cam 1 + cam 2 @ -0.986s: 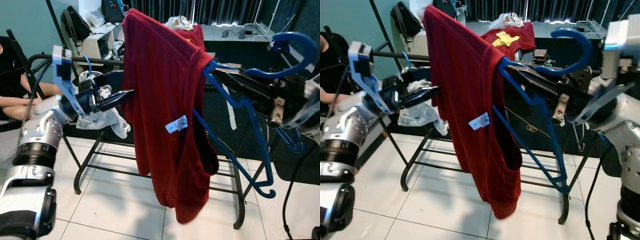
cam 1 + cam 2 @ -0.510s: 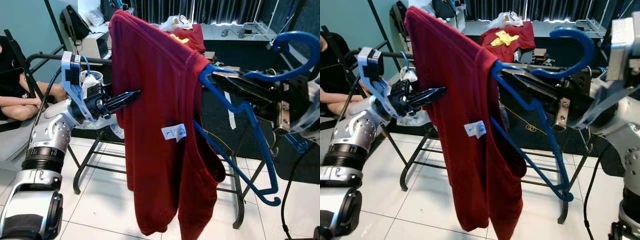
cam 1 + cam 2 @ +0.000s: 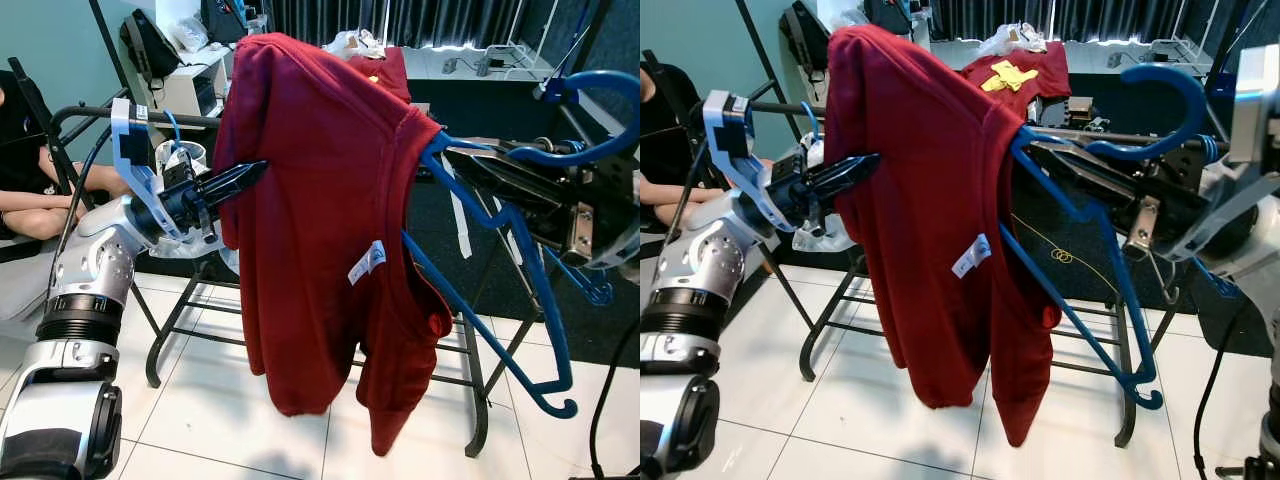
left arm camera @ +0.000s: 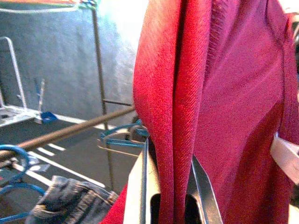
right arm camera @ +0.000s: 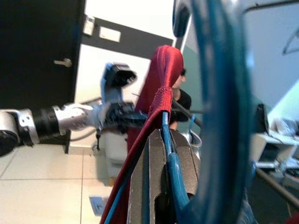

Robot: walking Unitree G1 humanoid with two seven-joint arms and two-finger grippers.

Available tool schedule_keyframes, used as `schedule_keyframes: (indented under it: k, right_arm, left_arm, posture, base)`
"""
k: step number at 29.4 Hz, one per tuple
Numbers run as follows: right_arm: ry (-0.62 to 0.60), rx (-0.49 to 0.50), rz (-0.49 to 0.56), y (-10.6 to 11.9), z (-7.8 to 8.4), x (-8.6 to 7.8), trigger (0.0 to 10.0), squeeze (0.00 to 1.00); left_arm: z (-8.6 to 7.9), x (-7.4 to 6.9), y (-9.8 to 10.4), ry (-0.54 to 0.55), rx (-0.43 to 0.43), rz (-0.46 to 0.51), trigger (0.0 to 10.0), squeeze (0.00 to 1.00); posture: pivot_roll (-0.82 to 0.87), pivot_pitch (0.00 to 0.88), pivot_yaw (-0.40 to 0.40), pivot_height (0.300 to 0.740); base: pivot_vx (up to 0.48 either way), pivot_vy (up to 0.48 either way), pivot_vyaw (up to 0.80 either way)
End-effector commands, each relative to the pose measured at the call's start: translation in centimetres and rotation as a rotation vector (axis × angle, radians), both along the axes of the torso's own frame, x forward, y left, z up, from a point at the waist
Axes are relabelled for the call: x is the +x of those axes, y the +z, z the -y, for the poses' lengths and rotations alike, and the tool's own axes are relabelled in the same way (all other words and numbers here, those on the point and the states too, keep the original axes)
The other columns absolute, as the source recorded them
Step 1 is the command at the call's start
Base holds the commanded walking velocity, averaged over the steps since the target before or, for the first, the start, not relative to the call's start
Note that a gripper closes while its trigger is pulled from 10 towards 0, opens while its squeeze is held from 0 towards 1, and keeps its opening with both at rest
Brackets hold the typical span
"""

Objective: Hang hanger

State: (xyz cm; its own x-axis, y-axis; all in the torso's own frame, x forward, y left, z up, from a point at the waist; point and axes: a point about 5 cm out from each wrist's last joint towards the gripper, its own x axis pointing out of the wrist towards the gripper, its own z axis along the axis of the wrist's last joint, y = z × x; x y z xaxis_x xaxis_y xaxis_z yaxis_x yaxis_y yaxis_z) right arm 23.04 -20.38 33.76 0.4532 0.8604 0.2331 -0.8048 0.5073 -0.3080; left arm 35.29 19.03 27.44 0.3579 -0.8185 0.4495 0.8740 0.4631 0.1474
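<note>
Since a moment ago the red shirt point(image 3: 320, 230) swings back toward the black drying rack point(image 3: 470, 400). My left tool point(image 3: 250, 173) pinches its edge, fingers closed on cloth. My right tool point(image 3: 470, 172) clamps the blue hanger point(image 3: 500, 215), which carries the shirt in front of the rack.

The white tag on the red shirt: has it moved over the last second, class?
Yes. The white tag has swung toward the robot's right, judged against the black rack's leg.
</note>
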Motion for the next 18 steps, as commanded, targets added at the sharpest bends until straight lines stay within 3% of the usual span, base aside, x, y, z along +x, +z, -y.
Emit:
schedule_keyframes:
  k: [1, 2, 3, 4, 5, 7, 8, 9, 12, 14, 16, 17, 18]
  right_arm:
    - [-0.048, -0.042, -0.069, -1.3, 0.6, 0.2, 0.0, 0.00]
    - [-0.084, -0.107, -0.135, -2.8, 0.8, 0.4, 0.0, 0.00]
    - [-0.084, -0.107, -0.135, -2.8, 0.8, 0.4, 0.0, 0.00]
    - [-0.117, -0.200, -0.233, -5.0, 1.0, 0.6, 0.0, 0.00]
    - [-0.117, -0.200, -0.233, -5.0, 1.0, 0.6, 0.0, 0.00]
    - [-0.153, -0.401, -0.438, -10.0, 1.2, 0.2, 0.0, 0.00]
    - [-0.153, -0.401, -0.438, -10.0, 1.2, 0.2, 0.0, 0.00]
    - [-0.157, -0.483, -0.520, -12.3, 1.2, -0.3, 0.0, 0.00]
    - [-0.157, -0.528, -0.563, -13.6, 1.3, -0.7, 0.0, 0.00]
    - [-0.176, -0.459, -0.564, -13.6, 1.4, -0.6, 0.0, 0.00]
    - [-0.176, -0.459, -0.564, -13.6, 1.4, -0.6, 0.0, 0.00]
    - [-0.216, -0.415, -0.552, -13.4, 1.9, -0.1, 0.0, 0.00]
    - [-0.331, -0.369, -0.548, -14.2, 3.1, 1.0, 10.0, 0.00]
  left_arm:
    - [-1.5, -0.1, 1.3, 0.074, -0.051, 0.043, 0.0, 0.00]
    - [-1.7, -0.1, 1.8, 0.089, -0.086, 0.058, 0.0, 0.00]
    - [-1.7, -0.1, 1.8, 0.089, -0.086, 0.058, 0.0, 0.00]
    - [-2.0, -0.1, 2.6, 0.103, -0.130, 0.077, 0.0, 0.00]
    - [-2.0, -0.1, 2.6, 0.103, -0.130, 0.077, 0.0, 0.00]
    - [-2.5, -0.3, 4.3, 0.119, -0.221, 0.115, 0.0, 0.00]
    - [-2.5, -0.3, 4.3, 0.119, -0.221, 0.115, 0.0, 0.00]
    - [-2.9, -0.4, 5.0, 0.128, -0.273, 0.126, 0.0, 0.00]
    - [-3.1, -0.4, 5.4, 0.134, -0.304, 0.130, 0.0, 0.00]
    - [-4.1, 0.2, 4.6, 0.236, -0.319, 0.079, 0.0, 0.00]
    - [-4.1, 0.2, 4.6, 0.236, -0.319, 0.079, 0.0, 0.00]
    - [-4.3, 0.7, 3.3, 0.301, -0.277, 0.023, 0.0, 0.00]
    - [-3.6, 0.8, -0.2, 0.313, -0.097, -0.084, 9.9, 0.00]
  posture:
    - [-0.06, 0.040, 0.041, 0.740]
    - [-0.06, 0.040, 0.041, 0.740]
    - [-0.06, 0.040, 0.041, 0.740]
    - [-0.06, 0.040, 0.041, 0.740]
    - [-0.06, 0.040, 0.041, 0.740]
    - [-0.06, 0.047, 0.030, 0.740]
    - [-0.06, 0.047, 0.030, 0.740]
    - [-0.06, 0.047, 0.030, 0.740]
    - [-0.06, 0.048, 0.029, 0.740]
    - [-0.06, 0.051, 0.036, 0.740]
    - [-0.06, 0.051, 0.036, 0.740]
    - [-0.05, 0.052, 0.033, 0.740]
    - [-0.04, 0.052, 0.028, 0.740]
  base:
    - [0.000, 0.000, 0.00]
    - [0.000, 0.000, 0.00]
    - [0.000, 0.000, 0.00]
    - [0.000, 0.000, 0.00]
    - [0.000, 0.000, 0.00]
    - [0.000, 0.000, 0.00]
    - [0.000, 0.000, 0.00]
    - [0.000, 0.000, 0.00]
    - [0.000, 0.000, 0.00]
    - [0.000, 0.000, 0.00]
    - [0.000, 0.000, 0.00]
    - [0.000, 0.000, 0.00]
    - [0.000, 0.000, 0.00]
